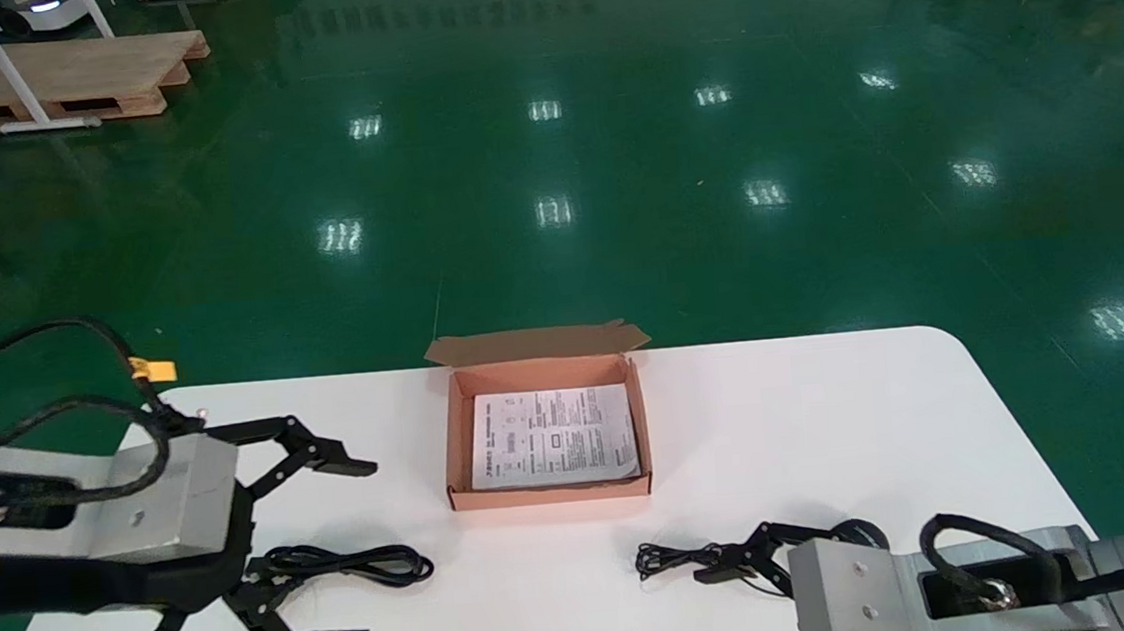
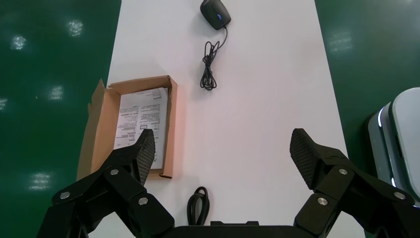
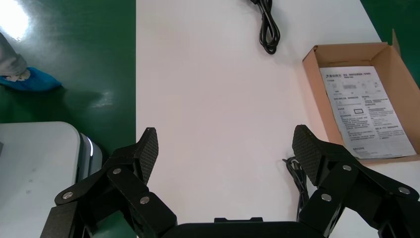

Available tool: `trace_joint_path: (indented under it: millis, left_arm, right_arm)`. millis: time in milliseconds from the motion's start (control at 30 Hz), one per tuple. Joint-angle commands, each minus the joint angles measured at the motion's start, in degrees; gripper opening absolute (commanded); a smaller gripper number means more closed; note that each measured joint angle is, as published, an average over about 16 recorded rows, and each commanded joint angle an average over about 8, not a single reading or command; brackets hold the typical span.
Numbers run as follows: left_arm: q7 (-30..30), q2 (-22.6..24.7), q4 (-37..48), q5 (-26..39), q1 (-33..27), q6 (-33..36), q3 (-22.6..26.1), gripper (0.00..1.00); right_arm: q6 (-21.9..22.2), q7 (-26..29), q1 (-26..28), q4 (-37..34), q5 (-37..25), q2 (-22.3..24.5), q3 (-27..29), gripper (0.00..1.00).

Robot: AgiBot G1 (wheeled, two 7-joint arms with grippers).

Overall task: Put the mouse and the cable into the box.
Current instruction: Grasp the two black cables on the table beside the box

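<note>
Head view: the cable (image 1: 351, 563) is a loose black coil on the desk (image 1: 831, 415), near left, lying between the wide-spread jaws of the left gripper (image 1: 365, 550). I'd guess it's light and floppy, so I'd pinch across the middle of the bundle to stop the loops spilling. The mouse (image 1: 862, 535) is near right and mostly hidden. Its bunched mouse cord (image 1: 671, 558) trails toward the box (image 1: 454, 454), which sits open mid-desk with a printed sheet (image 1: 552, 437) inside. Left wrist view: jaws wide, nothing held, only the cable's end loop shows low between them, close to the palm. Mouse and cord are together at the far end, box off to one side. Right wrist view: the right gripper (image 3: 225, 148) is also wide and empty, and the cord lies just beside one pad (image 3: 304, 148). The mouse itself isn't visible here, so I can't tell its offset. It's probably light with a hard, smooth shell that slips easily. I'd grip across its sides and expect the cord to drag.
</note>
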Motion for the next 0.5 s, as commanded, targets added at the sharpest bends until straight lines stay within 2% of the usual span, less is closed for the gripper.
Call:
trace_joint_path:
  millis: [33,167,233,367,500]
  left_arm:
    - [-0.4,0.4,0.3,0.4,-0.9,0.0,0.6,1.0]
    - [0.4,0.1,-0.2,1.0,-0.3,-0.3,0.7,1.0]
    - [1.3,0.4,-0.7,3.3,-0.3,-0.8,1.7,1.0]
    - [3.0,3.3,-1.2,12.2,-0.6,-3.9,5.5,1.0]
    - [4.4,8.7,0.8,23.1,0.1,-9.6,9.5,1.0]
  right_arm:
    - [0.4,0.2,0.2,0.0,-1.0,-0.5,-0.4,1.0]
    - [0.2,-0.2,0.1,-0.4,-0.7,-0.3,-0.3,1.0]
    - [0.7,0.0,0.0,-1.0,-1.7,-0.8,-0.6,1.0]
    - [3.7,1.9,0.2,-3.9,-6.9,-4.2,-2.8,1.0]
    - [8.4,5.3,1.9,-8.8,-15.5,-10.0,-6.1,1.0]
